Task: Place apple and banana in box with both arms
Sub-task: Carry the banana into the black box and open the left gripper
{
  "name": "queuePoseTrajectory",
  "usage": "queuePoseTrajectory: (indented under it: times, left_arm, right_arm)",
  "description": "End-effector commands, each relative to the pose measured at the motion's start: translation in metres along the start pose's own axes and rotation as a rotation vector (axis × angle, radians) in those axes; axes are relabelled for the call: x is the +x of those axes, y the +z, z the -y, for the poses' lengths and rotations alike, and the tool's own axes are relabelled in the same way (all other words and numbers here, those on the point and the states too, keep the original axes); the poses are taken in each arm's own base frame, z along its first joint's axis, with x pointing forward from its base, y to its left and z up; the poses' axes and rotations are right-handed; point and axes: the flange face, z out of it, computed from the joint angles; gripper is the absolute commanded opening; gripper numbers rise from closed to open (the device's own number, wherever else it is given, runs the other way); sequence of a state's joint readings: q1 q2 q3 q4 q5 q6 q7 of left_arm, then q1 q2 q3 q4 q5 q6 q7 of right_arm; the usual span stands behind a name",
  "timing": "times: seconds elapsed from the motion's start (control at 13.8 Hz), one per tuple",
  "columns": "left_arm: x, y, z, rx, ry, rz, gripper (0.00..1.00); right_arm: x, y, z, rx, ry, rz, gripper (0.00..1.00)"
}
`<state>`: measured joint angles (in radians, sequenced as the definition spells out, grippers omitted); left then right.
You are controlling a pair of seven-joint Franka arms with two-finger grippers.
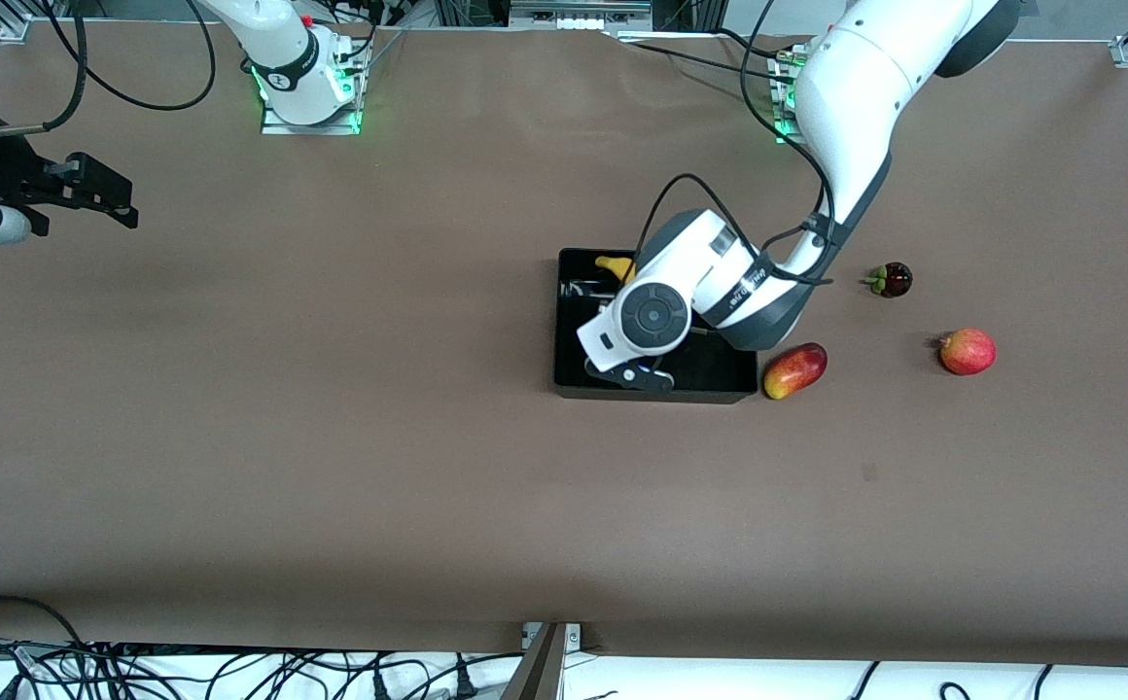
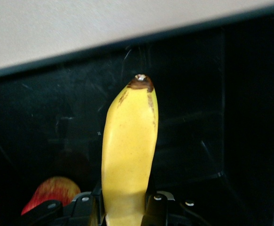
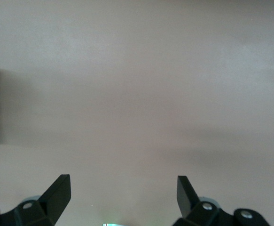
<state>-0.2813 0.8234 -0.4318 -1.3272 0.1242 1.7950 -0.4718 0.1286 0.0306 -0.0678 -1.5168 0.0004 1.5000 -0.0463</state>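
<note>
My left gripper (image 2: pixel 127 202) is down in the black box (image 1: pixel 656 394), shut on the yellow banana (image 2: pixel 129 146), whose dark tip points at the box wall (image 2: pixel 198 94). In the front view only the banana's end (image 1: pixel 613 264) shows past the left arm's wrist. The red and yellow apple (image 2: pixel 52 193) lies in the box beside the left gripper; the arm hides it in the front view. My right gripper (image 1: pixel 107 199) is open and empty over bare table at the right arm's end, and it also shows in the right wrist view (image 3: pixel 122 188).
A red-yellow mango (image 1: pixel 795 370) lies against the box's end toward the left arm's end. A pinkish-red round fruit (image 1: pixel 968 351) and a small dark fruit (image 1: pixel 890 280) lie farther toward that end. Cables run along the table's front edge.
</note>
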Motion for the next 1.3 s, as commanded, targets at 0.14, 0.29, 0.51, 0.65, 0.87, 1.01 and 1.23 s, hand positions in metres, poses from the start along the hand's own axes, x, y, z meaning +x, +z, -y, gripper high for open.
queuePoseTrajectory:
  times: [0.14,0.29,0.51,0.65,0.87,1.01,1.23]
  left_arm:
    - [0.005,0.036,-0.014,-0.023,-0.072,-0.005,0.0]
    - [0.005,0.05,-0.011,-0.012,-0.073,0.015,0.87]
    - [0.004,0.03,-0.006,-0.008,-0.077,0.006,1.0]
    - [-0.005,-0.02,0.016,0.015,-0.098,0.007,1.0]
    - [-0.037,-0.118,0.071,0.048,-0.164,-0.019,1.0]
    - [-0.049,-0.173,0.127,0.027,-0.246,-0.086,1.0]
    - [-0.084,-0.234,0.218,0.023,-0.319,-0.098,1.0]
  right_arm:
    - [-0.003,-0.003,-0.001,0.017,0.003,0.005,1.0]
    - [-0.003,-0.003,-0.001,0.017,0.003,0.005,1.0]
    - [-0.004,-0.003,-0.001,0.017,0.003,0.007,1.0]
    - [-0.003,-0.003,-0.001,0.017,0.003,0.005,1.0]
    - [-0.003,-0.003,-0.001,0.017,0.003,0.005,1.0]
    - [-0.004,-0.002,-0.001,0.018,0.003,0.01,1.0]
    - [-0.004,-0.001,-0.001,0.018,0.003,0.013,1.0]
